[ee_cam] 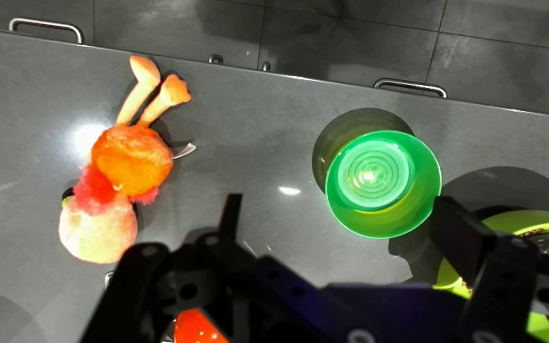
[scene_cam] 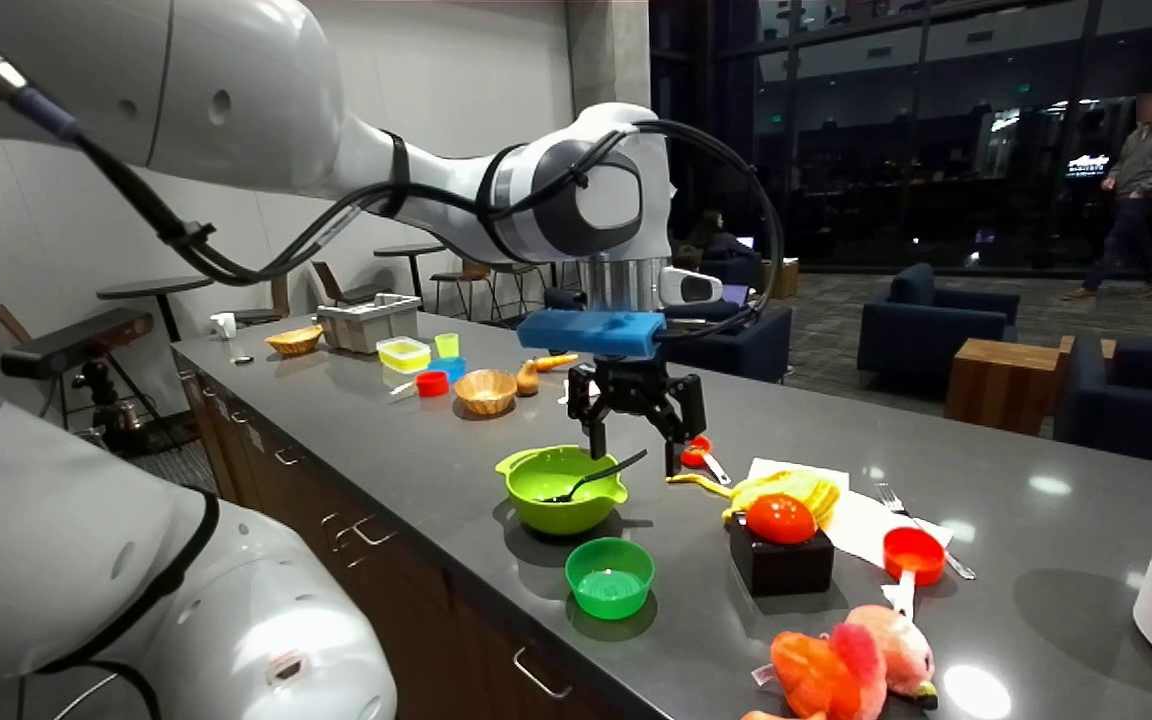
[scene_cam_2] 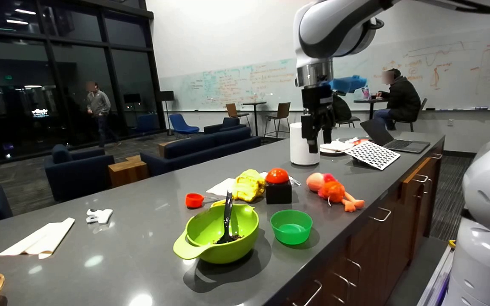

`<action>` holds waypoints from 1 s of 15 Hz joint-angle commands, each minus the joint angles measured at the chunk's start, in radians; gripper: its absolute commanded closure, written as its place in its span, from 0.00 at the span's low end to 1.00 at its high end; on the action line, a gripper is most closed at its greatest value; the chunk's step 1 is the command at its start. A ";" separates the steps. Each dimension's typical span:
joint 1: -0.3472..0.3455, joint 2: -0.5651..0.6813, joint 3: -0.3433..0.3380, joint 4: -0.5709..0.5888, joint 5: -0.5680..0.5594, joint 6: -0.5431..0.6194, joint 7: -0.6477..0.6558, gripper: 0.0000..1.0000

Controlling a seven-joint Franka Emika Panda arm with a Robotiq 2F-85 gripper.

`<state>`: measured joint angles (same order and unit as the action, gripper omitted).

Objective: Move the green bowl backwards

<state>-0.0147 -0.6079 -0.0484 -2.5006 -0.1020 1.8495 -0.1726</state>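
Stretching long and glossy, the grey table (scene_cam_2: 134,238) takes my eye first. The tool (scene_cam: 635,455) hangs higher than the lime bowl (scene_cam: 561,518), released, its fingers (ee_cam: 462,238) spread wide. Well apart from the lime bowl lies a pink-and-orange plush toy (scene_cam_2: 333,192). The green bowl (scene_cam_2: 292,229) stands upright just beside the lime bowl, not touching it. A black spoon (scene_cam_2: 227,212) leans in the lime bowl; near it, a red measuring cup (scene_cam_2: 194,200).
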 commanded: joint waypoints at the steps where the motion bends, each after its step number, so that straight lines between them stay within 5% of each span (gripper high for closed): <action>1: 0.005 0.000 -0.004 0.002 -0.002 -0.002 0.002 0.00; 7: 0.021 0.000 0.026 -0.026 0.035 0.052 0.067 0.00; 15: 0.078 0.049 0.194 -0.083 0.199 0.256 0.397 0.00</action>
<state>0.0561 -0.5826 0.0892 -2.5691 0.0670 2.0289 0.0916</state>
